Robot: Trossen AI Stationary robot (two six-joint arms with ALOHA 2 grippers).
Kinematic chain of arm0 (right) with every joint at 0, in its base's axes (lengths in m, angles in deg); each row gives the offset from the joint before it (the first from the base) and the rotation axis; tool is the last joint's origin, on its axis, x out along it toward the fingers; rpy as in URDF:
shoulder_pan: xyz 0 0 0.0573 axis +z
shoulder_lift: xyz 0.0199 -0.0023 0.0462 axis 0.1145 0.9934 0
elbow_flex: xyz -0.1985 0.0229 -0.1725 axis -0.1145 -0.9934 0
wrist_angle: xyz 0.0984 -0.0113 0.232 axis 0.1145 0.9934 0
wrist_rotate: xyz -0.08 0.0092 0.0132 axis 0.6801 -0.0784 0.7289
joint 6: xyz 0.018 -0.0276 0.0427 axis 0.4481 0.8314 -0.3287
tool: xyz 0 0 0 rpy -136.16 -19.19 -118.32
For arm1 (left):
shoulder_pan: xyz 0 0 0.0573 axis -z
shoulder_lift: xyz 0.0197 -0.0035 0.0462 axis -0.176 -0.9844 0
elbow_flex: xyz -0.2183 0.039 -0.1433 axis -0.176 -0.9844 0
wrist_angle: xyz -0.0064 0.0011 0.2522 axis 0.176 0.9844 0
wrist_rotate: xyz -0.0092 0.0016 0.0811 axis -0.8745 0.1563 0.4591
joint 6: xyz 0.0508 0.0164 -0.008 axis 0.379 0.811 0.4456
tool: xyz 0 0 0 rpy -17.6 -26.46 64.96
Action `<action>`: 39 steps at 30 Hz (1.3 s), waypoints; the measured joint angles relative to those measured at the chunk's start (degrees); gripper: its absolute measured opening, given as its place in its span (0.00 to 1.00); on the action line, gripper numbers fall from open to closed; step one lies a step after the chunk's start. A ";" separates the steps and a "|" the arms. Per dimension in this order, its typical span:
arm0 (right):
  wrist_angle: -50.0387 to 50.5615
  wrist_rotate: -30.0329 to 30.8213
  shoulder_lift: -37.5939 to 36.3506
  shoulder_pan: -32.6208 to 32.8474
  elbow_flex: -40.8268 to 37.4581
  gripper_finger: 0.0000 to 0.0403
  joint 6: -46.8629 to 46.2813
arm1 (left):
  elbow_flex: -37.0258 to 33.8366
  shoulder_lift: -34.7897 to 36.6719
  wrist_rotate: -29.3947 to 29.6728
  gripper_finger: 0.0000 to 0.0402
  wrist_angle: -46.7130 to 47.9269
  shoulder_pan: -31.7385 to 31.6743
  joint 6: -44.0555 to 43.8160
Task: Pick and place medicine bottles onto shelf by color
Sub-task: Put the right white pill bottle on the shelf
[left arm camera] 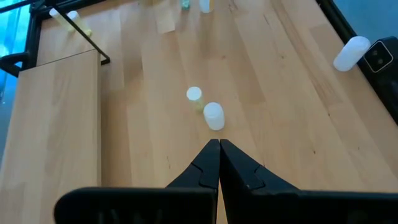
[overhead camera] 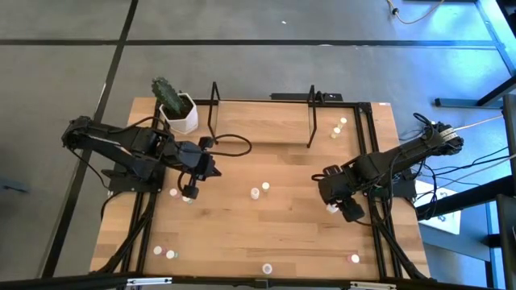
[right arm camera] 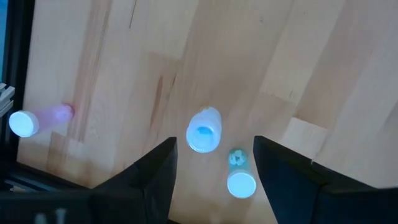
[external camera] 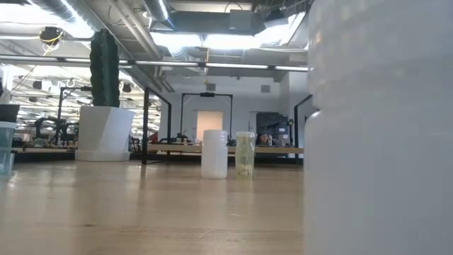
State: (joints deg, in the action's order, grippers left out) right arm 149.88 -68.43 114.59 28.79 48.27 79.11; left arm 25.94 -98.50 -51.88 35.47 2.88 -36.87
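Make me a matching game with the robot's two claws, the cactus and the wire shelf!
Things:
1. left claw
2. right claw
3. cactus pot
4. shelf

Descriptions:
A. open, above two small bottles
B. at the table's far left corner
C. shut, holding nothing
D. along the far edge, two bottles just past its right end

Pairs: 1-C, 2-A, 3-B, 4-D
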 joint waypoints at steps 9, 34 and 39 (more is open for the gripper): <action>-3.88 -0.39 0.00 0.00 0.00 0.53 0.12 | 0.00 0.00 0.02 0.00 -0.02 0.00 0.02; -4.09 2.54 -0.01 -0.08 0.00 0.72 -3.27 | 0.00 0.00 0.09 0.00 -0.07 0.00 0.02; -4.88 0.86 -0.02 -0.06 -0.02 0.79 -4.70 | 0.00 0.00 0.09 0.00 -0.07 0.00 0.03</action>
State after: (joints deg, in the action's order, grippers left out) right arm 145.00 -67.57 114.56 28.72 48.25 74.41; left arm 25.94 -98.50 -51.79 35.40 2.88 -36.84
